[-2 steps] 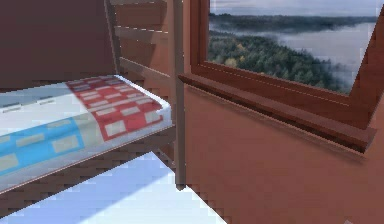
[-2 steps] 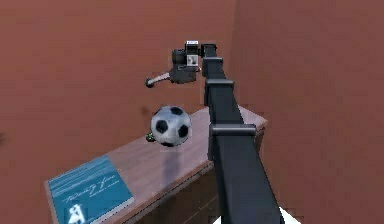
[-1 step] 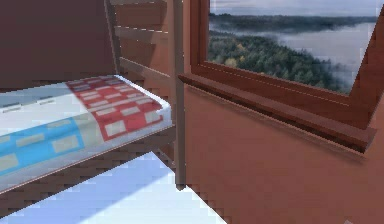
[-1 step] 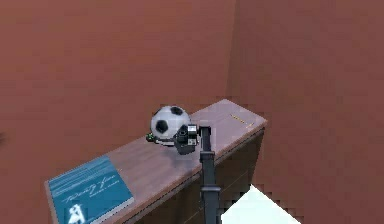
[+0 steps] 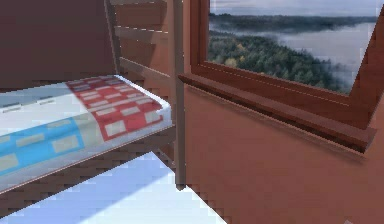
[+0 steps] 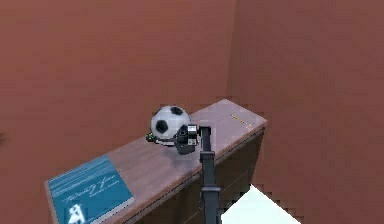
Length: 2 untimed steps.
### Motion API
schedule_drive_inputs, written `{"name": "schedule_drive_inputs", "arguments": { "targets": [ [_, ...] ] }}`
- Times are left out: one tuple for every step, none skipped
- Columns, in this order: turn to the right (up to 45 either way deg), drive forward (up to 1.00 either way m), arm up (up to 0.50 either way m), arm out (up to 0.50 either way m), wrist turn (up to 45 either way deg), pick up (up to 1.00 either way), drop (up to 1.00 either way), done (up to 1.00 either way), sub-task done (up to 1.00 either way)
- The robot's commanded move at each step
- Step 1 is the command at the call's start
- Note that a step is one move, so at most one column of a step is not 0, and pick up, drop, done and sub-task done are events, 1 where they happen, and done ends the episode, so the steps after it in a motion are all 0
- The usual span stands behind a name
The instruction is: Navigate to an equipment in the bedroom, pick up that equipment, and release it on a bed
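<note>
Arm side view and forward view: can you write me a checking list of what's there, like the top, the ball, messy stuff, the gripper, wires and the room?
Surface: brown wooden cabinet top, set against a red-brown wall.
Job's things: black-and-white ball over the cabinet top, at the gripper; bed with a patchwork quilt.
Clutter: blue book lying flat on the cabinet top.
Gripper: at the ball; cannot tell whether it holds anything.
Cables: nothing seen.
Surroundings: window beside the bed, looking onto wooded hills and water.
</note>
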Motion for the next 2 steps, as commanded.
{"name": "schedule_drive_inputs", "arguments": {
  "targets": [
    [0.0,0.0,0.1,0.0,0.0,0.0,0.0,0.0,0.0],
    [0.0,0.0,0.22,0.0,0.0,0.0,0.0,0.0,0.0]
  ]
}}
